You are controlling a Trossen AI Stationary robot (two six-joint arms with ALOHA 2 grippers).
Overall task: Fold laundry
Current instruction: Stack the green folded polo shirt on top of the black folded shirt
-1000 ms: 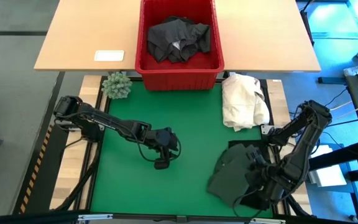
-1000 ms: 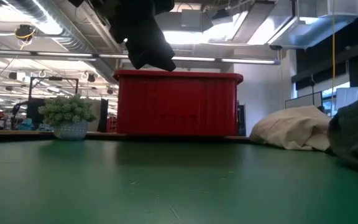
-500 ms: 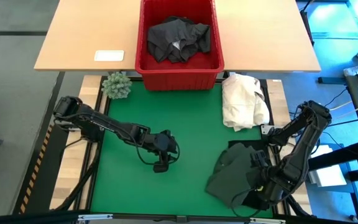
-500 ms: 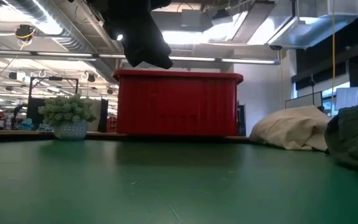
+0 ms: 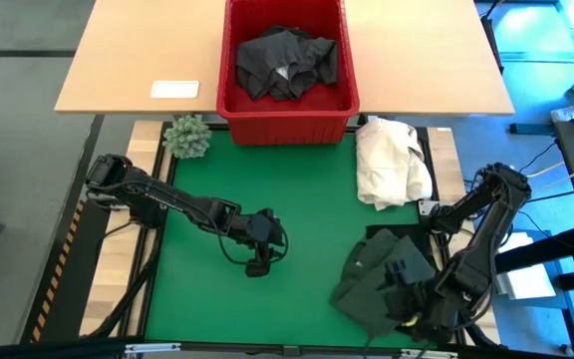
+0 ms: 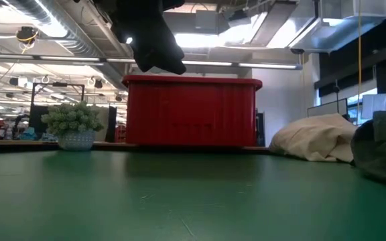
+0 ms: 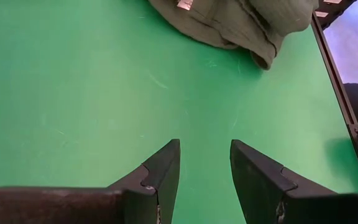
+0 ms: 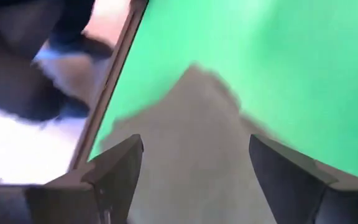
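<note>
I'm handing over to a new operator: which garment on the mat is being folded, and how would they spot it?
Start from the red plastic basket at the far edge of the green mat. Move to the mat's near right corner, by the right tool, which stands open. The dark green garment lies crumpled there, unlike the cream-white cloth heap beside the basket and the black clothes inside it.

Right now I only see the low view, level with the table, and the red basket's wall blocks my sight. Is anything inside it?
Observer: Yes. From above, the red basket holds a crumpled dark garment.
Operator: And the dark lump at my right edge?
Observer: That is a dark green garment lying on the green mat. The right gripper is open over it.
Operator: What about the other arm?
Observer: The left gripper is open above bare mat and holds nothing.
</note>
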